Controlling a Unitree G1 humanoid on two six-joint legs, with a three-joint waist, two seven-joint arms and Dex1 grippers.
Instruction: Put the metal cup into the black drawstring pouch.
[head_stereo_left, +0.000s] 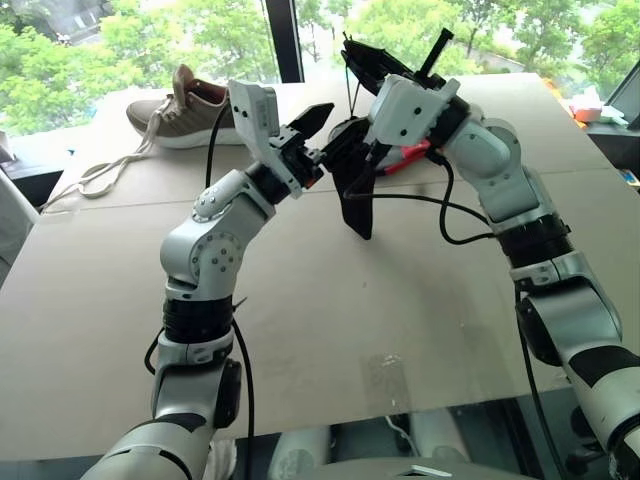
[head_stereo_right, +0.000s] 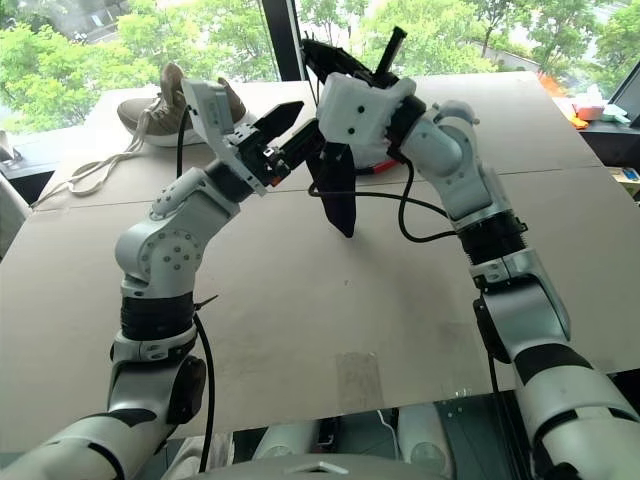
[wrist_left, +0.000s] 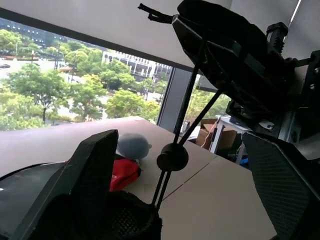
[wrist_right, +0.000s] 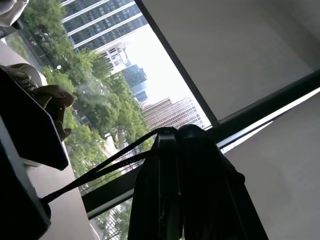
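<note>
— Cardboard-brown sheeting covers the wide flat worktop (head_stereo_left: 330, 320); what lies on it?

— At its far left edge, a tan lace-up shoe with a white sole (head_stereo_left: 185, 112), pale laces trailing toward the near side. It sits well behind the arms.

— And the soft black fabric drawstring pouch (head_stereo_right: 338, 190)?

— Lifted off the worktop, hanging limp between the two arms. The right hand (head_stereo_right: 350, 62) is clenched on its drawstring, black fingers pressed together. Thin black cords (wrist_left: 189, 107) run down through a round black toggle (wrist_left: 172, 157).

— The left hand (head_stereo_right: 285, 128)?

— Released, fingers spread, just beside the pouch on its left.

— The small shiny steel cup?

— I cannot tell where it is.

— Anything else?

— In the left wrist view, a red item (wrist_left: 124, 173) and a pale grey rounded one (wrist_left: 133, 146) lie on the worktop.
</note>
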